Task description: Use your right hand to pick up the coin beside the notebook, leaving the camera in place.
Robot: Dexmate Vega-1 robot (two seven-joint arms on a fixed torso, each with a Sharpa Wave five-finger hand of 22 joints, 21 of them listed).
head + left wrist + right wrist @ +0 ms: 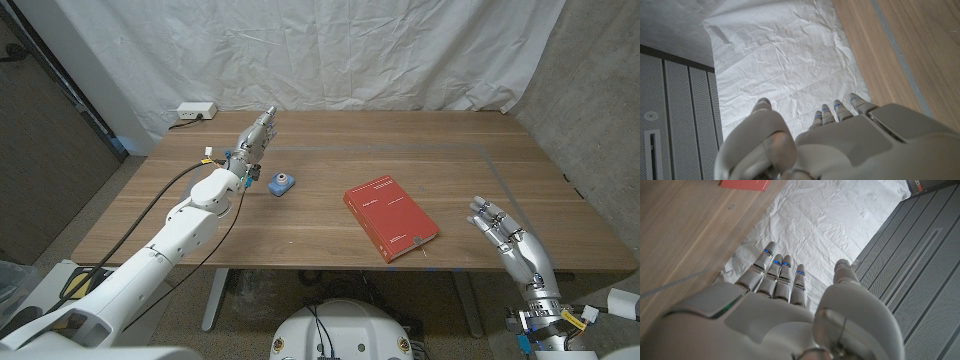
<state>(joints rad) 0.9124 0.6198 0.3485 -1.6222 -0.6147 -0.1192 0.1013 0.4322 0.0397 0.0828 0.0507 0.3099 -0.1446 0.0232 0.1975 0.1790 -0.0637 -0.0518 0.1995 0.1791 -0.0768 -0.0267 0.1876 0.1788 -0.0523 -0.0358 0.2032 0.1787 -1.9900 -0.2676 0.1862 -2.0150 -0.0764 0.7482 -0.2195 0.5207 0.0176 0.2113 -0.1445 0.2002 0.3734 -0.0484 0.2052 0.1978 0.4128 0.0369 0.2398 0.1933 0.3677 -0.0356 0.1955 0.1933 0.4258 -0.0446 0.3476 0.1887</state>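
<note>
Your right hand (508,238) sits at the table's (330,150) front right corner, fingers (490,215) close together and holding nothing, pointing up-table; the right wrist view shows the same, fingers (775,272) straight and together-ish with the thumb off to the side, nothing in the palm. Bare wood around the fingers: the near edge passes under the hand, the right edge is near on the outside. The red notebook (391,217) lies mid-table, tilted, its near right corner close to the front edge, and sits to the left of your right fingers with a clear strip of wood between them. No coin can be made out beside the notebook at this resolution; there's only a tiny speck on the wood by the notebook's near corner, too small to tell what it is. The small blue camera (282,183) stands left of centre, well apart from the notebook, just beside your left hand (255,140). Your left arm reaches far up the left side, fingers (266,120) extended toward the back edge, gripping nothing; the left wrist view shows them straight over the white backdrop sheet (785,60). A white power strip (196,111) sits on the back left corner.
</note>
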